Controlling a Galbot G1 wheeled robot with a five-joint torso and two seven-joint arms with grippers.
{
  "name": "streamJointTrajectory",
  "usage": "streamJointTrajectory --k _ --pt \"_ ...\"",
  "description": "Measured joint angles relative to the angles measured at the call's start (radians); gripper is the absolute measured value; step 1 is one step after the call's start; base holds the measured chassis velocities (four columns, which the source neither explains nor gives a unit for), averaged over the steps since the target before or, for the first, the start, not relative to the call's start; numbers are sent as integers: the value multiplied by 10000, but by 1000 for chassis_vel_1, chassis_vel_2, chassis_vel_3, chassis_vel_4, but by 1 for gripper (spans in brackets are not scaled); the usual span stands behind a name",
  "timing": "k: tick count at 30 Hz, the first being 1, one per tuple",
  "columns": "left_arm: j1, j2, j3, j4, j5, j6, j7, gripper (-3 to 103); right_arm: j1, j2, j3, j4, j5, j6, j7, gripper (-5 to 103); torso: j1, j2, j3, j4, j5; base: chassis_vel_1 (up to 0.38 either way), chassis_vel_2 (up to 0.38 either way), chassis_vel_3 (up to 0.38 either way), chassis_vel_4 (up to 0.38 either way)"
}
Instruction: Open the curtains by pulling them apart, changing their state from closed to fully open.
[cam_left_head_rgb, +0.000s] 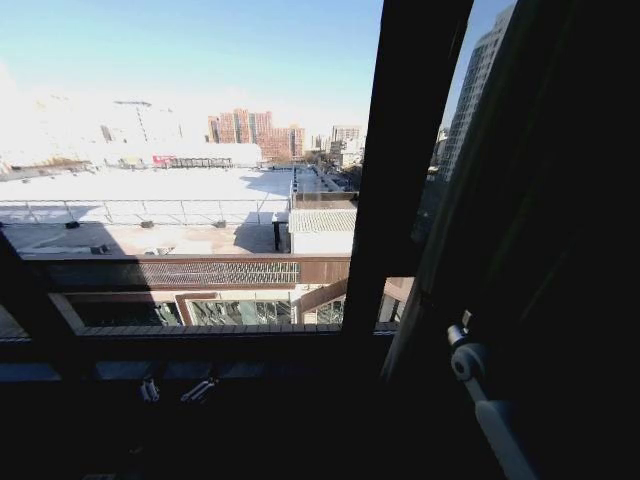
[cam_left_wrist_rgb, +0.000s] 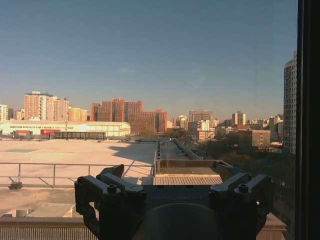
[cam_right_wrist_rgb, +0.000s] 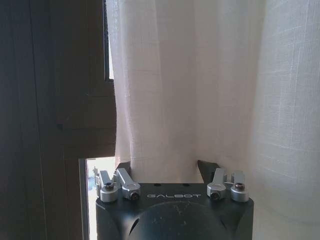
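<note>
Two grippers | right gripper (cam_right_wrist_rgb: 170, 170): fingers spread around a fold of curtain (cam_right_wrist_rgb: 200, 85), beside dark window frame (cam_right_wrist_rgb: 55, 100) | left gripper (cam_left_wrist_rgb: 172, 192): low at the glass, facing rooftops (cam_left_wrist_rgb: 75, 152), fingers wide open

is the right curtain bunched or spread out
Bunched: the right curtain hangs in gathered pleats beside the dark window frame, between the right tool's fingers.

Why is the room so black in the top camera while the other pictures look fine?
Head view: bright sky and rooftops outside leave the window frame and right-hand curtain in silhouette. Left wrist view: evenly lit city, left gripper shadowed. Right wrist view: daylight glows softly through the curtain above the right gripper.
</note>
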Motion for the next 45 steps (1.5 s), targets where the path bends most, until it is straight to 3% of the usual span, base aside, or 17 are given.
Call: streamJointTrajectory --k 4,11,13,16,20,31,37,45 --pt "2 -4 45 0 0 1 0 100 -28 -53 0 110 -2 8 29 61 0 0 -1 -1 0 0 0 0 0" --pt "6 -3 54 0 -1 2 0 100 -128 -148 52 255 15 34 84 28 0 0 -1 -1 1 0 0 0 0" --pt "3 -3 50 0 -2 1 0 100 -128 -152 55 261 16 36 87 28 0 0 -1 -1 1 0 0 0 0" --pt "-11 -36 48 0 -7 1 0 100 -128 -196 64 312 36 41 118 13 0 0 0 -1 1 0 0 0 0" --pt "-25 -76 62 0 -7 1 5 100 -155 -260 68 401 60 41 244 1 0 0 0 0 2 0 0 0 0" --pt "-63 -75 31 0 -23 -35 9 100 -249 -304 548 259 210 47 654 0 0 0 -1 1 0 0 0 0 0" --pt "-127 -67 67 0 -60 -39 27 100 -200 -368 1435 -508 328 -136 1317 0 0 0 0 0 2 0 0 0 0" --pt "-316 -132 176 0 -124 -70 49 100 529 -1017 2898 -2534 341 -278 2433 0 0 1 -1 3 -2 0 0 0 0"
